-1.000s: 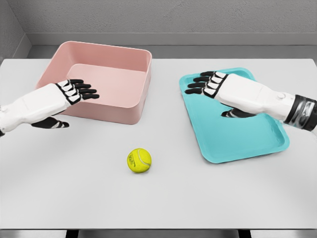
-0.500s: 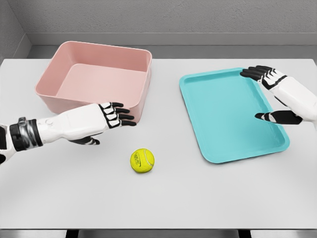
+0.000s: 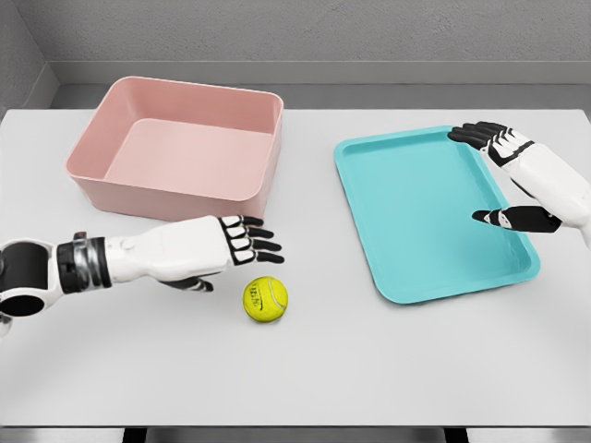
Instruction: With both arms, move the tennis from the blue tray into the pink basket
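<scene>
1. The ball [image 3: 265, 300] lies on the bare table [image 3: 305, 369], in front of the basket and to the left of the tray, in neither of them. It is yellow-green with a dark mark on its near face.
2. My left hand [image 3: 226, 245] reaches in from the lower left, palm down, and sits just up and left of the ball. Its fingers [image 3: 261, 241] are stretched out flat and spread, holding nothing. The fingertips point right, above the ball, and I see a gap between them and it. The thumb [image 3: 197, 285] hangs below the palm, to the left of the ball, apart from it.
3. The pink basket [image 3: 249, 198] stands behind my left hand at the table's far left. Its near wall is just beyond my knuckles. Nothing lies inside it.
4. The blue tray [image 3: 365, 231] lies flat on the right half of the table, well apart from the ball, tilted a little against the table edge. Its floor is bare.
5. My right hand [image 3: 526, 171] comes in from the right edge and hovers over the tray's right rim. It is open and holds nothing: fingers point left at the far right corner, and the thumb [image 3: 503, 218] points left lower down, over the tray's right side.
</scene>
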Robot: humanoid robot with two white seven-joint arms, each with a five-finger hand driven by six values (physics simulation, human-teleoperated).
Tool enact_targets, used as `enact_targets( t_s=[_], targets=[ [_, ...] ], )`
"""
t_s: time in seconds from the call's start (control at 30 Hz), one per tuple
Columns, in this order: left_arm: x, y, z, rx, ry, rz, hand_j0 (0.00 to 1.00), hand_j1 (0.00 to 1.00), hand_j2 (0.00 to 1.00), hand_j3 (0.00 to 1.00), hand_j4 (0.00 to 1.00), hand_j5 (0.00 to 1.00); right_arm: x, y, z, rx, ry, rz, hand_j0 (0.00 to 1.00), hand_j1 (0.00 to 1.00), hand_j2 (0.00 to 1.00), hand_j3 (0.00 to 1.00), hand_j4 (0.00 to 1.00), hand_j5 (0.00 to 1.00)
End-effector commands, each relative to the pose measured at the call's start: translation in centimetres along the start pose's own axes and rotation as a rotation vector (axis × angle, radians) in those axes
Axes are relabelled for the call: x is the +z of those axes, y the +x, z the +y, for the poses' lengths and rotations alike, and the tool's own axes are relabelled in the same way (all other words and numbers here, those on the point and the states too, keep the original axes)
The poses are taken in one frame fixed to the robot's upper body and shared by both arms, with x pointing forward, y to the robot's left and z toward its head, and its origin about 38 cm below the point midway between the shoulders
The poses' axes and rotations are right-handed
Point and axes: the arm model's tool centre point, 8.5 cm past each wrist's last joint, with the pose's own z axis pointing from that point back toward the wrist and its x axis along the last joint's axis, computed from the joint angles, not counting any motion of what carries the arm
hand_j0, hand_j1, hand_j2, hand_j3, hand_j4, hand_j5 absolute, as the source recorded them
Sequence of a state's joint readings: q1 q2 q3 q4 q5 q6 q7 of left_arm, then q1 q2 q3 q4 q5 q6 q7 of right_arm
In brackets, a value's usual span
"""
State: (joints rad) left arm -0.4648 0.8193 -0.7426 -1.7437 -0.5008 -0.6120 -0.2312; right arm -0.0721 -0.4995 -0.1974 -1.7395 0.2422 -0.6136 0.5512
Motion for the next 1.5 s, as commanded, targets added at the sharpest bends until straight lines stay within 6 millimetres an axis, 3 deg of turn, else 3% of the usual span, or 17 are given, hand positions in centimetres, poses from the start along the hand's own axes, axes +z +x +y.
enact_targets(
  t_s=[0.0, 0.63, 0.97, 1.03, 1.47],
  targets=[
    [-0.7, 0.4, -0.3, 0.016, 0.005, -0.018, 1.00, 1.00, 1.00, 1.00, 1.00, 1.00, 0.0, 0.0, -0.1, -0.006, -0.005, -0.001, 1.00, 1.00, 1.00, 1.00, 1.00, 1.00],
    [-2.8, 2.0, -1.9, 0.042, -0.017, -0.076, 1.00, 1.00, 1.00, 1.00, 1.00, 1.00, 0.1, 0.0, 0.1, -0.010, -0.003, 0.001, 1.00, 1.00, 1.00, 1.00, 1.00, 1.00],
    [-3.0, 2.1, -2.4, 0.049, -0.029, -0.082, 1.00, 1.00, 1.00, 1.00, 1.00, 1.00, 0.1, 0.0, 0.0, -0.009, -0.003, 0.000, 1.00, 1.00, 1.00, 1.00, 1.00, 1.00],
    [-3.0, 2.0, -2.5, 0.050, -0.033, -0.079, 0.89, 0.89, 0.89, 0.89, 0.89, 0.89, 0.1, 0.1, 0.0, -0.008, -0.003, -0.001, 1.00, 1.00, 1.00, 1.00, 1.00, 1.00],
    [-3.6, 2.7, -3.1, 0.061, -0.053, -0.102, 0.89, 0.89, 0.89, 0.89, 0.89, 0.89, 0.2, 0.0, 0.1, -0.010, -0.003, 0.002, 1.00, 1.00, 1.00, 1.00, 1.00, 1.00]
  ],
)
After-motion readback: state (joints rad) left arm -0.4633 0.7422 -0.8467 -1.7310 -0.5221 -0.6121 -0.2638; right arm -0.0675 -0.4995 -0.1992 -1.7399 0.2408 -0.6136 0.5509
